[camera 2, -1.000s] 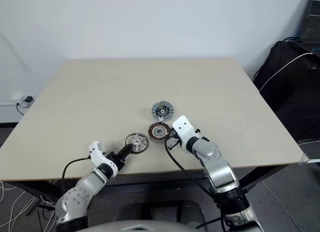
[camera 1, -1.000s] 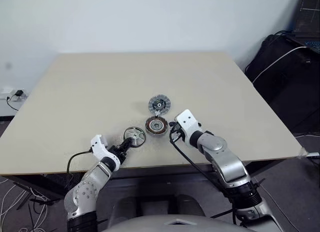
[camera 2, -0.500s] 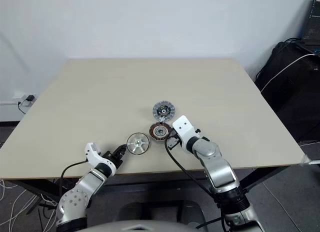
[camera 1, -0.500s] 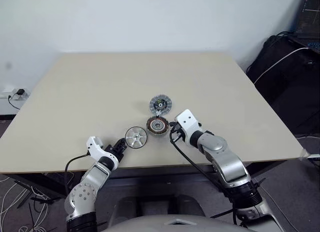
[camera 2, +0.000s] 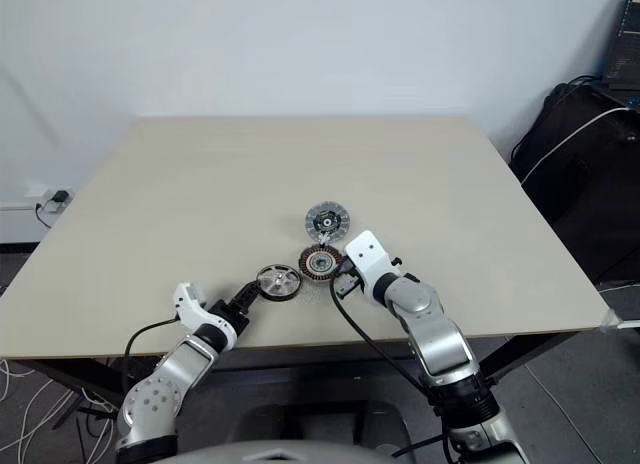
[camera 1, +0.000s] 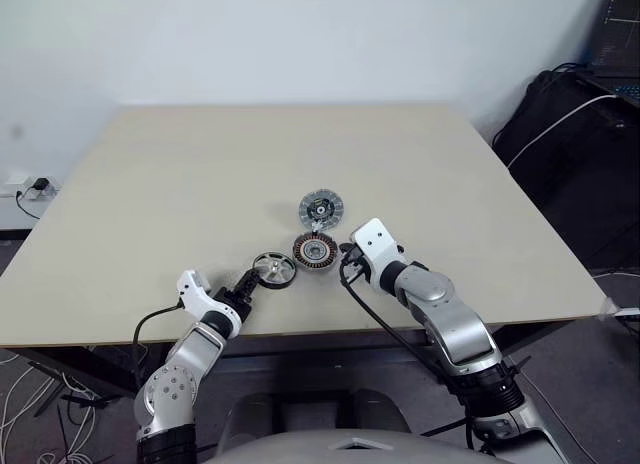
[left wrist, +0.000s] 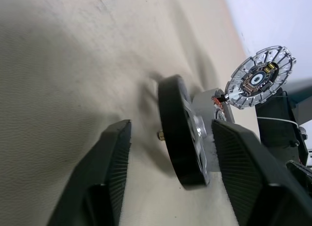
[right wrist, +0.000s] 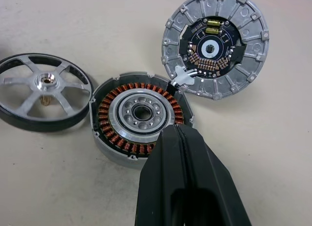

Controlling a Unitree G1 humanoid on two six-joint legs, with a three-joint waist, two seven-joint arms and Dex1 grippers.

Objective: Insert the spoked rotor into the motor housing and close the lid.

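With your left gripper [left wrist: 168, 179] standing open astride the tilted spoked rotor [camera 1: 273, 269], which rests just beside the motor housing [right wrist: 140, 117], close squarely on its dark rim while your pinched-shut right gripper [right wrist: 181, 138] stays still by the housing's near edge.

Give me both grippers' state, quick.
Left gripper: jaws open, one on each side of the tilted spoked rotor, not clamped on it.
Right gripper: jaws shut, holding nothing, tips at the motor housing rim.
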